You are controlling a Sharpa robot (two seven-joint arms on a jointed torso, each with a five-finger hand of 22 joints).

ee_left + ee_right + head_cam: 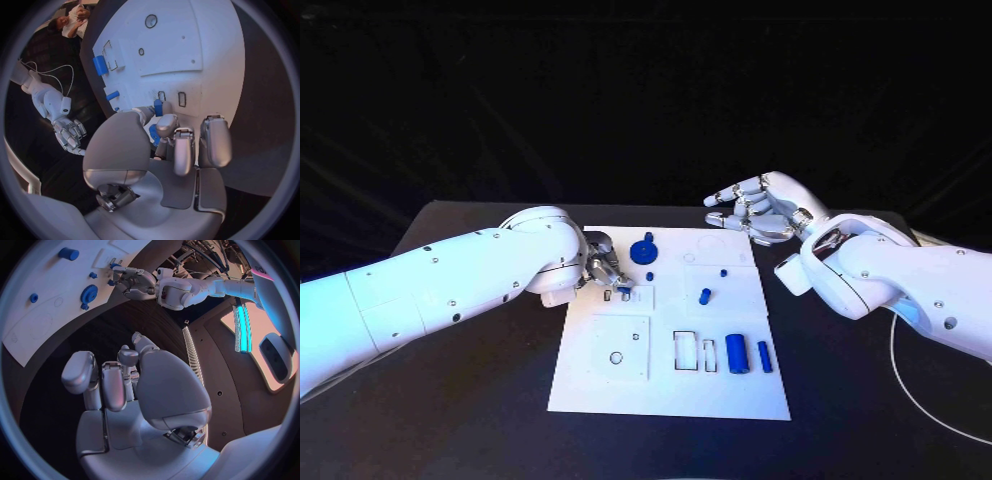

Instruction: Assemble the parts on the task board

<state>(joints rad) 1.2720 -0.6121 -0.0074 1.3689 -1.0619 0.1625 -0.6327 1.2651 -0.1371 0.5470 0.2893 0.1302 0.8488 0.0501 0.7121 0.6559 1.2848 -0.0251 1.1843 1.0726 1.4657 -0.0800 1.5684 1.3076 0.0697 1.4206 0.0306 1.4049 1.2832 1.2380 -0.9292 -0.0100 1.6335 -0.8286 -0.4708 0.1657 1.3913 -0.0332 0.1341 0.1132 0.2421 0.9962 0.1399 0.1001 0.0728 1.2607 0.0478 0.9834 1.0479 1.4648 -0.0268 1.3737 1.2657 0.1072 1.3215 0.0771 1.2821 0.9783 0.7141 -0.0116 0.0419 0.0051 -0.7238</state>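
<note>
White task board (668, 390): centre of black tabletop (473, 420).
Left robot hand (606, 270): pinching small blue part (158, 107) over left-edge slots.
Right robot hand (759, 212): empty, far right corner.
Risk: tilted part jams or slips.

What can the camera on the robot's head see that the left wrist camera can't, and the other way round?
Head view alone: both white arms reaching in. Left wrist view alone: a close look at a small blue part standing by the left hand's fingertips. Both show the white task board, the big blue cylinder and the right hand, holding nothing.
</note>
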